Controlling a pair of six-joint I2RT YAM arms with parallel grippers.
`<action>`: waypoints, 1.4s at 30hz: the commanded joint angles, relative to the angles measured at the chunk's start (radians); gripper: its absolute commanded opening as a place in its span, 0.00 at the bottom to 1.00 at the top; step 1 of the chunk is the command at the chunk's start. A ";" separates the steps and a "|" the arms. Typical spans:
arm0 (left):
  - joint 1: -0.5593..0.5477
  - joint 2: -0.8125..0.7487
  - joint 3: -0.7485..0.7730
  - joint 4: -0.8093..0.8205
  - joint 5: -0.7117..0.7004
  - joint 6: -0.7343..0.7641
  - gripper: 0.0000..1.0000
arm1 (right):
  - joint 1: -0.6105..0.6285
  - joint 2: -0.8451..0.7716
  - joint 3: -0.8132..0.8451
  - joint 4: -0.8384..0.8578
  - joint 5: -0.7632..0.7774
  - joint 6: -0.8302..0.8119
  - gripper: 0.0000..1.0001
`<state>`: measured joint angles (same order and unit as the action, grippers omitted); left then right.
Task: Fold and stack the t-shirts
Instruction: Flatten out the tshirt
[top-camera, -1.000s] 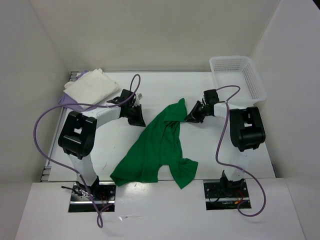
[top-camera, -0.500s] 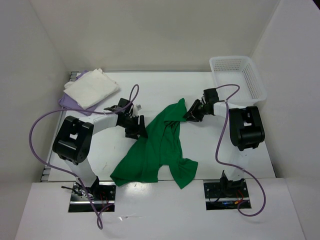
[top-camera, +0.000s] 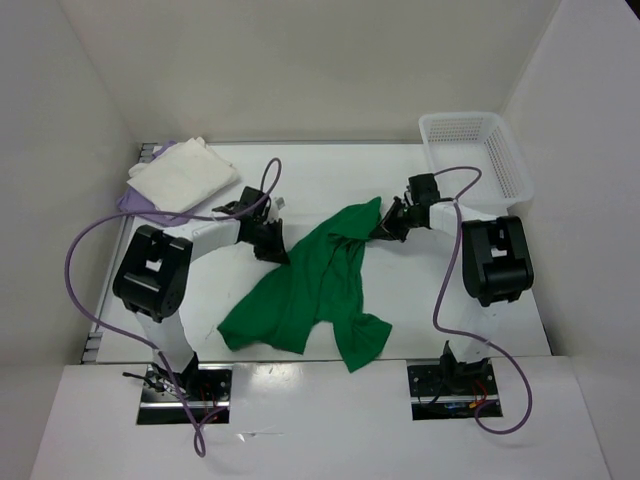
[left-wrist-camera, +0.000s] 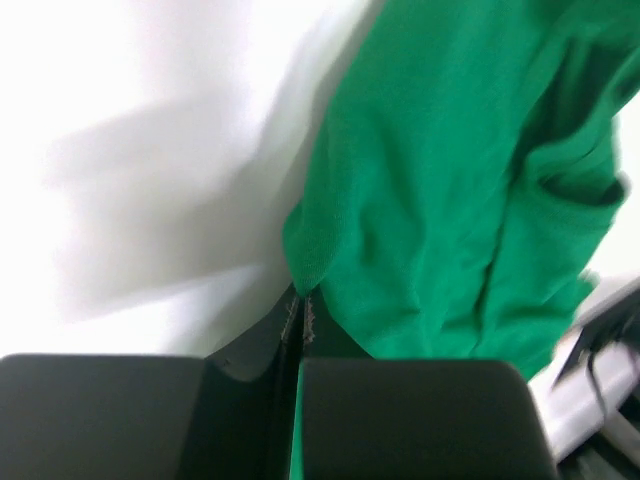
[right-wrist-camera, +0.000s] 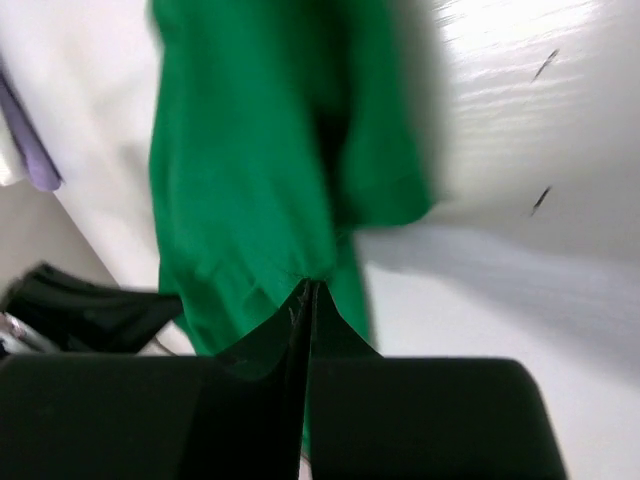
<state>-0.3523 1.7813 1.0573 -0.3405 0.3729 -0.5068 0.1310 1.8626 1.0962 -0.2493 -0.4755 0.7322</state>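
Note:
The bright green t-shirt (top-camera: 310, 290) lies crumpled across the middle of the table, running from upper right to lower left. My left gripper (top-camera: 278, 252) is shut on its left edge; the left wrist view shows a fold of green cloth (left-wrist-camera: 315, 262) pinched at the tips. My right gripper (top-camera: 382, 228) is shut on the shirt's upper right corner; the right wrist view shows the cloth (right-wrist-camera: 250, 180) hanging from the closed tips. The cream white t-shirt (top-camera: 185, 175) lies folded on the lavender purple t-shirt (top-camera: 135, 203) at the far left.
A white plastic mesh basket (top-camera: 478, 155) stands at the far right corner. White walls enclose the table on three sides. Purple cables loop over both arms.
Both grippers have closed on the green shirt. The shirt's top corner has moved right and back, and its lower left part has been pulled a little toward the far side.

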 joint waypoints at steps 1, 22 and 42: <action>0.003 0.079 0.119 0.066 -0.048 -0.012 0.00 | 0.009 -0.132 0.066 -0.060 -0.012 -0.033 0.00; 0.343 -0.200 0.065 0.117 -0.028 -0.202 0.68 | -0.022 -0.454 -0.071 -0.159 -0.114 -0.056 0.00; 0.271 -0.658 -0.635 0.187 -0.131 -0.797 0.55 | -0.031 -0.391 -0.091 -0.130 -0.164 -0.103 0.00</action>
<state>-0.0719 1.1473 0.4633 -0.2268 0.2626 -1.1820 0.1043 1.4727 1.0046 -0.4049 -0.6113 0.6518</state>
